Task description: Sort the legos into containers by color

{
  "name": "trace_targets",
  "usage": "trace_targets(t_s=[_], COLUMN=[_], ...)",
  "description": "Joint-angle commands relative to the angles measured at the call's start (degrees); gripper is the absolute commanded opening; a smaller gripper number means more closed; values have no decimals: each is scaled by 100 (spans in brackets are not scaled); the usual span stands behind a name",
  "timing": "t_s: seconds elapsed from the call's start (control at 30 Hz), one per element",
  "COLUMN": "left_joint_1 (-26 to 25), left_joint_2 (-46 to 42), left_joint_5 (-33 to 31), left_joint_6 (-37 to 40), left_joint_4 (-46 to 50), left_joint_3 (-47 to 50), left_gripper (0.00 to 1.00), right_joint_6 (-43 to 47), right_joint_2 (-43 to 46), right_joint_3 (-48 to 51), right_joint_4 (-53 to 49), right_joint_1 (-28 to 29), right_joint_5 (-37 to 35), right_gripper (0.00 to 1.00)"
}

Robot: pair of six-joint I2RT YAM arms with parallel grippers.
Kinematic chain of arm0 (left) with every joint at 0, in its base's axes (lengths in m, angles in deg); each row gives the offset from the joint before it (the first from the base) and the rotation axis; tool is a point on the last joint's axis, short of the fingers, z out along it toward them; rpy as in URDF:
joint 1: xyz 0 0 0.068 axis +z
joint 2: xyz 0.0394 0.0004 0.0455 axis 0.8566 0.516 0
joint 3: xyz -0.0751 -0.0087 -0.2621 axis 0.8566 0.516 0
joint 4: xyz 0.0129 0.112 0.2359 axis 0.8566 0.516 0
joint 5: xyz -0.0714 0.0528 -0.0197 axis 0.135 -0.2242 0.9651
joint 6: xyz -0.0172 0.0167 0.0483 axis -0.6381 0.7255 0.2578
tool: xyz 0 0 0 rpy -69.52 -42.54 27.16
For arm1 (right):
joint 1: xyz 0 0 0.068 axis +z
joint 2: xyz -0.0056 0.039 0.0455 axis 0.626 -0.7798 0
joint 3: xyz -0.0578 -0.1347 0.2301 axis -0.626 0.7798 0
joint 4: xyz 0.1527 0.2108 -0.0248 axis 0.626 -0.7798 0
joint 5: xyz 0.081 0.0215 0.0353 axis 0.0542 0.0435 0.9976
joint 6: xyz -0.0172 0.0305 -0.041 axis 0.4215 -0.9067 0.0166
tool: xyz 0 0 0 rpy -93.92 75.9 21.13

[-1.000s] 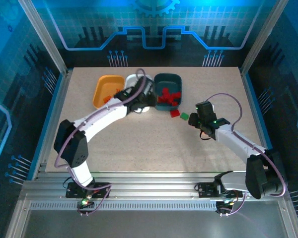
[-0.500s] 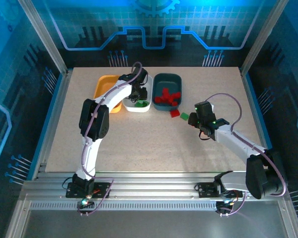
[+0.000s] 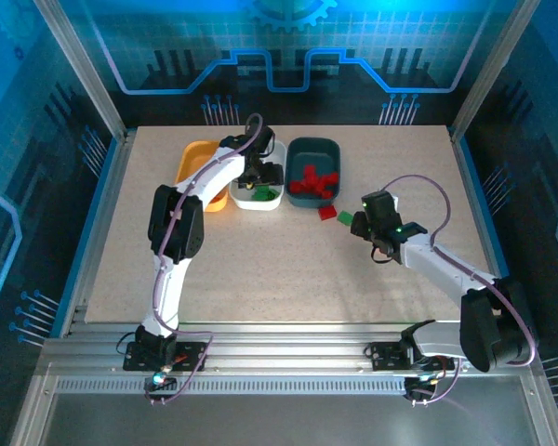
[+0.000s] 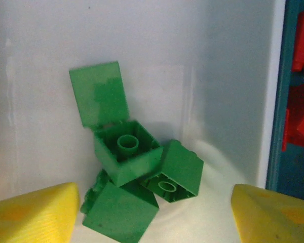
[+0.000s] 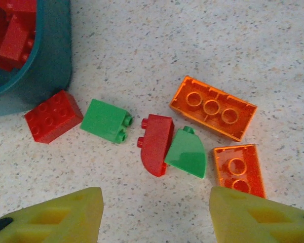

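Observation:
My left gripper hangs open over the white tray, its yellow fingertips wide apart and holding nothing. Several green legos lie piled in that tray between and beyond the fingers. My right gripper is open above loose legos on the table: a red brick, a green brick, a red curved piece, a green curved piece and two orange bricks. The teal tray holds red legos. The orange-yellow tray sits leftmost.
The three trays stand side by side at the back of the speckled table. The teal tray's corner lies close to the loose red brick. Metal frame posts and rails border the table.
The left arm has come down over the white tray, and its jaws have opened there. The right gripper has barely moved.

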Motion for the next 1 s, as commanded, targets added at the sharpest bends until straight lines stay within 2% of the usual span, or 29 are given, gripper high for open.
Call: trace_targets(t_s=[0.0,0.1,0.27,0.4,0.57,0.67,0.8,0.97], left_joint_1=[47,43,-36,-165,-297,-304,-304,-300], left_joint_2=[-856,-1887,-3751,-5020,-6137,-6379,-6432,-6361], left_joint_5=[270,558,1201,1477,1252,1191,1155,1141], left_joint_6=[-194,-587,-1354,-1853,-2235,-2385,-2246,-2258], left_joint_4=[-112,-924,-2561,-3489,-3696,-3676,-3331,-3464], left_joint_3=[101,1177,3642,5482,7002,7422,7377,7337], left_gripper=[93,99,99,99,99,99,99,99], right_joint_6=[-196,-503,-539,-549,-590,-658,-618,-565], right_joint_2=[-53,-257,-503,-405,-291,-442,-808,-1272], right_joint_3=[-82,-175,52,65,92,44,-93,-318], right_joint_4=[-236,-488,52,-66,-261,-365,-430,-569], right_joint_1=[34,-163,-664,-799,-1031,-1257,-1361,-1365], right_joint_5=[-529,-532,665,622,423,627,929,1065], right_gripper=[61,63,58,58,59,59,58,58])
